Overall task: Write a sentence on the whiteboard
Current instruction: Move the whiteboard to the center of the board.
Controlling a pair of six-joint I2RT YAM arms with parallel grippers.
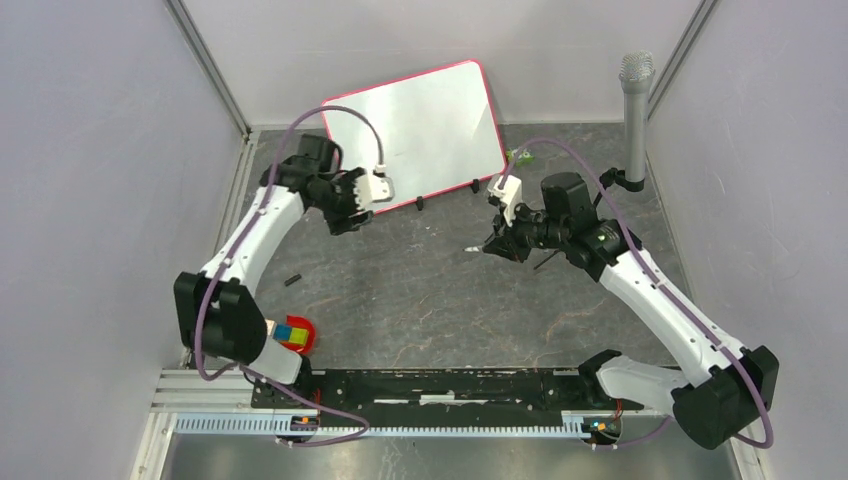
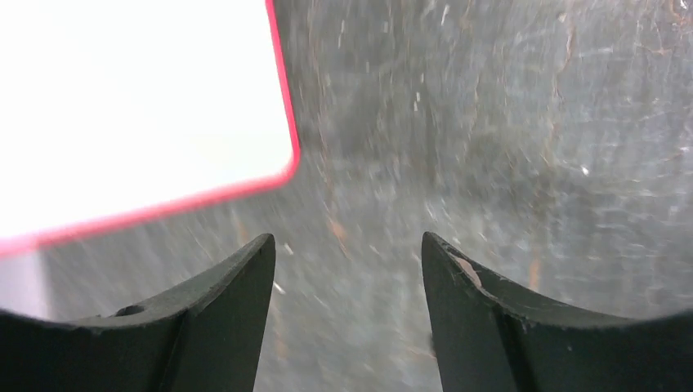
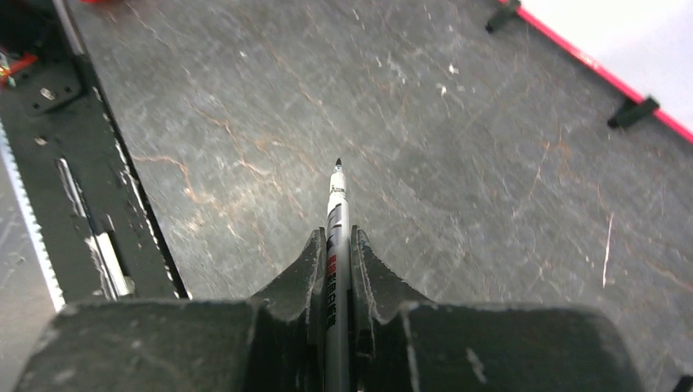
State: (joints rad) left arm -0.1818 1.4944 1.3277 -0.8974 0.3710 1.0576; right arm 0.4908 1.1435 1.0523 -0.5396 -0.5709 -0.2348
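Whiteboard (image 1: 420, 130) sits at the far middle of the desk (image 1: 420, 290). It appears to lie flat and is skewed, with its black feet (image 1: 420, 204) on the near long edge. Surface reads blank in all views; no sentence visible, so writing is judged not yet begun.

Left hand (image 1: 358, 212): fingers spread, nothing between them. It hangs just off the board's near-left corner. The wrist view shows the red frame corner (image 2: 286, 163) ahead and left of the hand (image 2: 347, 245), apart from it.

Right hand (image 1: 497, 243): pressed on a marker (image 1: 480, 247), bare tip forward. It is over bare desk, near the board's near-right corner but short of it. In the wrist view the marker (image 3: 337, 196) runs straight out between the fingers.

Risks (judgement):
- Board is unheld. Pen pressure or a sideways stroke could slide or turn it, since the left hand is not bracing it.
- Feet along one edge may keep that side raised, so the board may rock under the tip.
- Marker is slim and pinched lengthwise. A hard push could drive it back through the grip, and too steep an angle could skip or scratch.
- Skewed board means lines written square to the arms would slant.

Room: open desk between the two hands and near of the board. Side walls close in on both arms. Microphone (image 1: 636, 110) stands just behind the right arm, limiting its backswing. Small black item (image 1: 292, 280) lies near the left arm.
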